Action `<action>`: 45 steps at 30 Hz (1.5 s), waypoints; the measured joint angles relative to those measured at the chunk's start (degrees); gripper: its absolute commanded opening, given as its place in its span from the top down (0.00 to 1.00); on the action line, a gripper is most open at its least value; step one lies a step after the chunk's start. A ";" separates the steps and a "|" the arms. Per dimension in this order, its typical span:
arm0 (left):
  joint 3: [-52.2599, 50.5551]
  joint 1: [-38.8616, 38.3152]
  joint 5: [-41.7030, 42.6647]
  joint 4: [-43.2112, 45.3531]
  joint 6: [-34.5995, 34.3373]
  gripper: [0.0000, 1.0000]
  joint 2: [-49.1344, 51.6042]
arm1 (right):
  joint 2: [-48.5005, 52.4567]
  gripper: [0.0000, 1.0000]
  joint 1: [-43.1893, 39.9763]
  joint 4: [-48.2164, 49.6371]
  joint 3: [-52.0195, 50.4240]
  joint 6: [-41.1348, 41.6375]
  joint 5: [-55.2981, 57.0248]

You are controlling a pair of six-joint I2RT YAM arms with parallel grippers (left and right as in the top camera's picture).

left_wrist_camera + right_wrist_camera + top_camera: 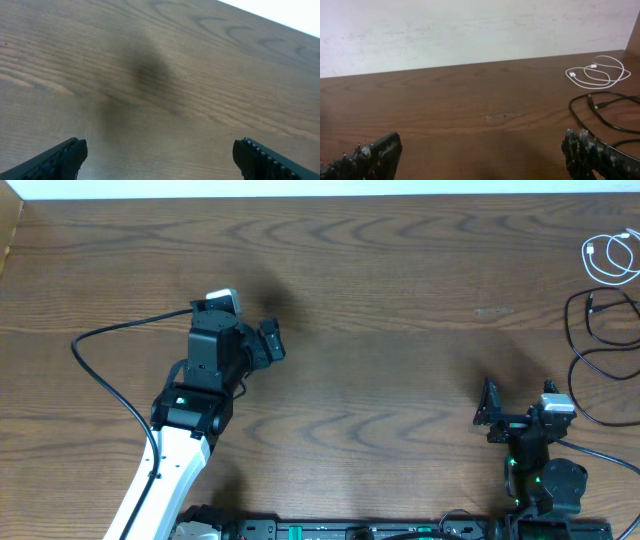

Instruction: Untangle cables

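The white cable (586, 258) lies coiled in a small loop at the table's far right corner, also in the right wrist view as the white cable (597, 72). Just nearer, the black cable (568, 320) spreads in wider loops, running off the right edge; the black cable (571, 106) lies apart from the white one. My right gripper (487, 412) (481, 145) hovers open left of the black cable, nothing between its fingers. My left gripper (275, 342) (160, 148) is open over bare wood at centre left, far from both cables.
A thick black wire (100, 375) arcs from the left arm toward the table's left side. The wooden table (380, 270) ends at a pale wall along the far edge. A small scuff (502, 116) marks the wood near the middle right.
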 measured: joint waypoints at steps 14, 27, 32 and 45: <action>0.00 0.00 -0.48 -3.69 3.48 0.02 0.00 | 0.00 0.01 0.00 0.00 0.00 0.00 0.00; -5.49 0.00 -5.31 9.25 6.14 0.02 -5.73 | -0.02 0.01 0.00 0.02 0.00 0.00 0.00; -15.50 0.85 -6.38 16.17 11.91 0.02 -16.39 | -0.02 0.01 0.00 0.02 0.00 0.00 0.02; -36.11 13.62 3.43 21.49 30.47 0.02 -42.49 | 0.00 0.01 0.00 0.02 0.00 0.00 0.02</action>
